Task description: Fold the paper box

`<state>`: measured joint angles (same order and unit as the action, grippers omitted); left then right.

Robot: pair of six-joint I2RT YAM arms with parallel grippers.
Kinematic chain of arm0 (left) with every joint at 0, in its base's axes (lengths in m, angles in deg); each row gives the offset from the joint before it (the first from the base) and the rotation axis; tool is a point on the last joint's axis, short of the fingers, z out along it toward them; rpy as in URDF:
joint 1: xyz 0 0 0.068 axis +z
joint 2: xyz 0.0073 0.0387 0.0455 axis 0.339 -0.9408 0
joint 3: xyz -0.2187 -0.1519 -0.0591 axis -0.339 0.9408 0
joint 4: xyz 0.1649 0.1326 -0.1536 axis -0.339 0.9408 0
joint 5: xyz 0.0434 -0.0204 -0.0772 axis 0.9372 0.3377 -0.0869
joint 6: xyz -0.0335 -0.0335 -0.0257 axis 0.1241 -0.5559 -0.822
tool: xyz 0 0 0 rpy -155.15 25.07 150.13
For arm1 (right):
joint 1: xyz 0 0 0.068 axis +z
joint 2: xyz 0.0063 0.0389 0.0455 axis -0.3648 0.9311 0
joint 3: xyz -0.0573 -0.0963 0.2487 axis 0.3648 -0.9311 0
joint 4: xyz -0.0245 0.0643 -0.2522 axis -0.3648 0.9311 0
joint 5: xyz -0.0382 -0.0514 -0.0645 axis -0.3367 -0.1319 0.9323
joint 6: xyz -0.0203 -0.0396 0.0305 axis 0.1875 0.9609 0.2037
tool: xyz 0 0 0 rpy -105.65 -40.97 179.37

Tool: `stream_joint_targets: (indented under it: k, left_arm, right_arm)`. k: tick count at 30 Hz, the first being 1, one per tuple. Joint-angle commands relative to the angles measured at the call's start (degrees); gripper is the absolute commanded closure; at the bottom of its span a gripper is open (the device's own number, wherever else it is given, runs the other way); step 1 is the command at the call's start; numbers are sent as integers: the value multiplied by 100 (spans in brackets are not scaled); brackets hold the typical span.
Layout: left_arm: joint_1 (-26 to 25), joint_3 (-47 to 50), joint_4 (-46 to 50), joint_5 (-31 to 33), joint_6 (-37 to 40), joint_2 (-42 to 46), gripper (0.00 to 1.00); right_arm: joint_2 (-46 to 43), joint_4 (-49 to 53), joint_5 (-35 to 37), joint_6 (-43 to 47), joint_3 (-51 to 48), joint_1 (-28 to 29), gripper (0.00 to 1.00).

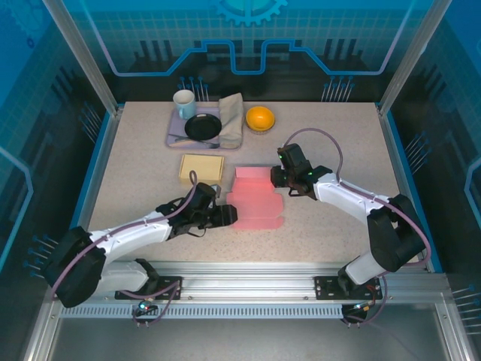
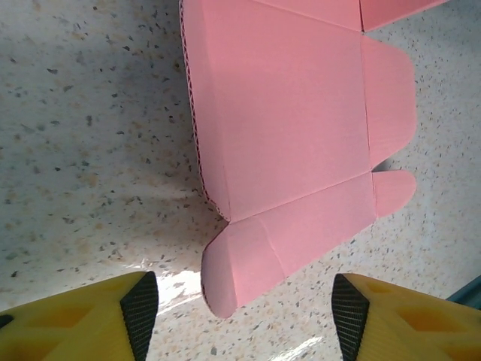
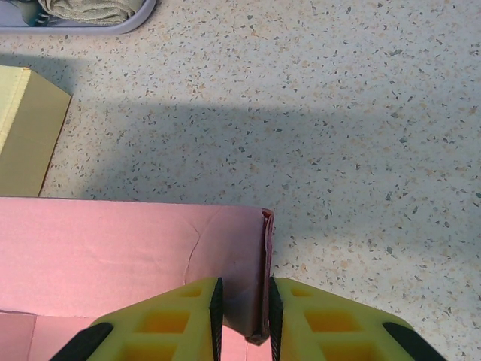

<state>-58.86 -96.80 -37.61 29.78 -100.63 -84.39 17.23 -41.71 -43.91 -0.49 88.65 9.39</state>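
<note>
The pink paper box (image 1: 255, 203) lies partly folded at the table's middle, its back wall raised. My left gripper (image 1: 225, 216) is at the box's left front corner. In the left wrist view it (image 2: 245, 312) stands open, with a rounded pink flap (image 2: 240, 263) just ahead of the fingers and touching neither. My right gripper (image 1: 278, 179) is at the box's right back corner. In the right wrist view it (image 3: 243, 308) is shut on the doubled-over end of the upright pink wall (image 3: 113, 241).
A yellow box (image 1: 201, 167) sits just behind the pink one on the left. A grey tray (image 1: 176, 131) at the back carries a mug (image 1: 184, 104), a black plate (image 1: 203, 126) and a folded cloth (image 1: 231, 119). An orange bowl (image 1: 260, 118) stands beside it.
</note>
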Motion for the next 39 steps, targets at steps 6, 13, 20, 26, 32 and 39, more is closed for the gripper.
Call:
stream_joint_targets:
  k: [6,13,20,26,32,39]
  left_arm:
    - [-360,253,-903,-289,-770,-721,37]
    - [-628,252,-1439,25,-1026,-1141,46]
    - [-644,168,-1553,475,-1135,-1338,90]
    - [-640,-741,359,1001,-82,-829,100]
    - [-401,-2187,3208,1305,1908,-202,100]
    - [-3,-4052,5932,2425,3698,-166,100]
  right_arm:
    - [-89,340,119,-89,-122,59,76]
    - [-89,316,111,-122,-184,59,76]
    - [-130,292,113,-140,-200,64,74]
    - [-699,-61,-170,45,-330,39,49]
    - [-1464,246,-1192,803,308,-569,36]
    - [-1982,1209,-2528,2137,1370,-1156,36]
